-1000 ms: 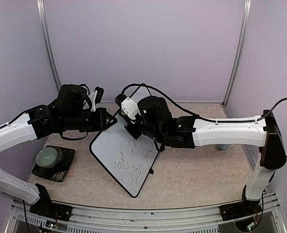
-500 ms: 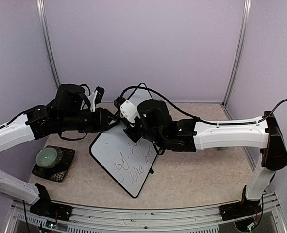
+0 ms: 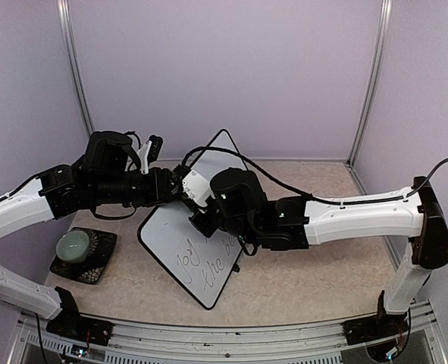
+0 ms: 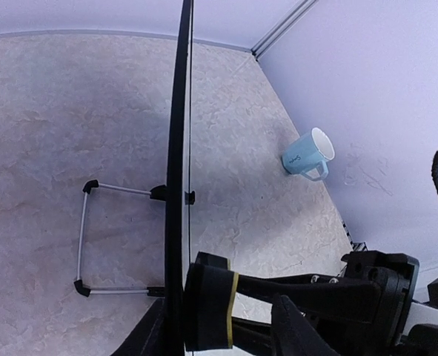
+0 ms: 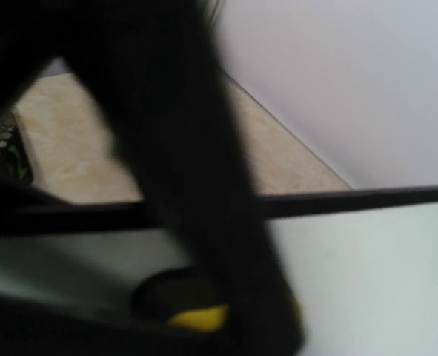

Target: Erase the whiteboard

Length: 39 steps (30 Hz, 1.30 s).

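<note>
Beige marbled tabletop (image 3: pixel 299 280) was seen beneath the large black-framed whiteboard (image 3: pixel 170 235), propped tilted. Its upper edge was straddled by the left gripper's (image 3: pixel 177 186) spread jaws. A yellow-and-black sponge eraser (image 4: pixel 211 308) was pinched by the right gripper (image 3: pixel 202 222) at its face.

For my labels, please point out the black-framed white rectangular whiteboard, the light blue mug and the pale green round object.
Black-framed white rectangular whiteboard (image 3: pixel 167 231): top view, bare white face.
Light blue mug (image 4: pixel 302 157): left wrist view, side wall.
Pale green round object (image 3: pixel 74 244): top view, centre.
</note>
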### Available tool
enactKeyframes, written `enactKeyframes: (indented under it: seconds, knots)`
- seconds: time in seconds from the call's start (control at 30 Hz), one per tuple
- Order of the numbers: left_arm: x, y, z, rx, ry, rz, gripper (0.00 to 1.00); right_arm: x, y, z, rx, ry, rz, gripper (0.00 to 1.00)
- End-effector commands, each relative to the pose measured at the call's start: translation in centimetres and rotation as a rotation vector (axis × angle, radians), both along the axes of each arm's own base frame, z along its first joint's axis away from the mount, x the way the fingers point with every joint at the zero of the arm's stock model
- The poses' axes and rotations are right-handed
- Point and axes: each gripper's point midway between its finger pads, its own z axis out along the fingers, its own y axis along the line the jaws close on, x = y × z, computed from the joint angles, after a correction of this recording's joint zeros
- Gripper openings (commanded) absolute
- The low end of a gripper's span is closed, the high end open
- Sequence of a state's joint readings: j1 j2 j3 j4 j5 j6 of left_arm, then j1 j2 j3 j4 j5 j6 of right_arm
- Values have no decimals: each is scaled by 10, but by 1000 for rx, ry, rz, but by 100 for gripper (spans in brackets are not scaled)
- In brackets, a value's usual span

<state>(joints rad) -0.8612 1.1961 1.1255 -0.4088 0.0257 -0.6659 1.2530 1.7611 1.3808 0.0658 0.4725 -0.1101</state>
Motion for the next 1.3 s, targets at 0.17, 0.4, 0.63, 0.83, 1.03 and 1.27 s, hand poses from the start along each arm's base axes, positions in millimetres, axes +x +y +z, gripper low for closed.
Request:
enactKeyframes:
  seconds: [0.17, 0.4, 0.63, 0.83, 1.03, 1.27]
  knots:
    - [-4, -8, 41, -133, -82, -20, 44, -40, 22, -3, -4, 30, 108, 0]
    - [-3, -5, 39, -146, -74, 3, 44, -50, 28, 2, -5, 26, 122, 0]
    - [-2, -4, 36, -145, -70, 16, 44, -73, 44, 1, -23, 33, 209, 0]
    - [-2, -3, 37, -148, -71, 18, 44, -98, 61, -5, -42, 51, 294, 0]
    - [-2, -1, 37, -150, -72, 25, 44, -121, 74, -6, -23, 89, 373, 0]
    - [-3, 1, 37, -152, -74, 30, 44, -136, 82, -6, -8, 122, 417, 0]
